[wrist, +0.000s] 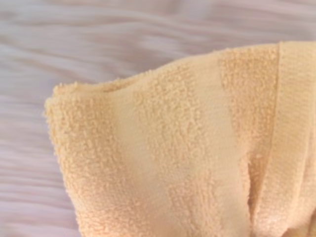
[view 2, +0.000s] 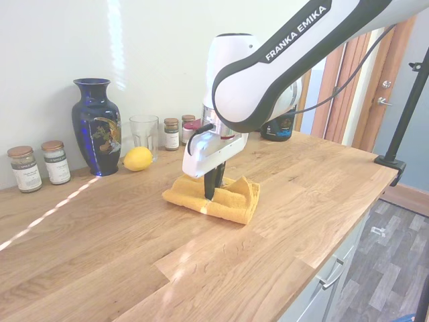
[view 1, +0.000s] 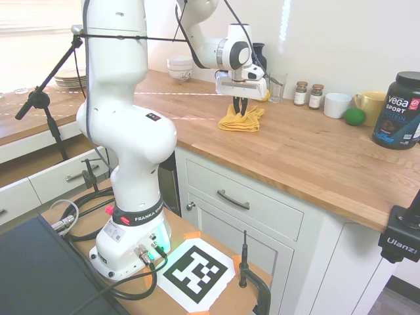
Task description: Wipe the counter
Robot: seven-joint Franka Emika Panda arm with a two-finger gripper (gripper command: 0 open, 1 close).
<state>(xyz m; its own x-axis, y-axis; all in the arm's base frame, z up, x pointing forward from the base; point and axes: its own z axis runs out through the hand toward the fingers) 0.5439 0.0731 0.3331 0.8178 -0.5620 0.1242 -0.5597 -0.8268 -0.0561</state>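
Gripper (view 2: 209,194) pointing straight down, fingers pinched narrow on yellow towel (view 2: 228,199) | towel directly beneath, bunched, flat on counter (view 2: 100,268) | bare wood open on every side for sweeping

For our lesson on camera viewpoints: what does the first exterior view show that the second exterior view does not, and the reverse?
Only the first exterior view shows a white mug, a green ball and stacked plates. Only the second shows the blue vase in full, with a lemon beside it. Both show the tool pressed into the yellow towel on the counter, plus spice jars and a drinking glass.
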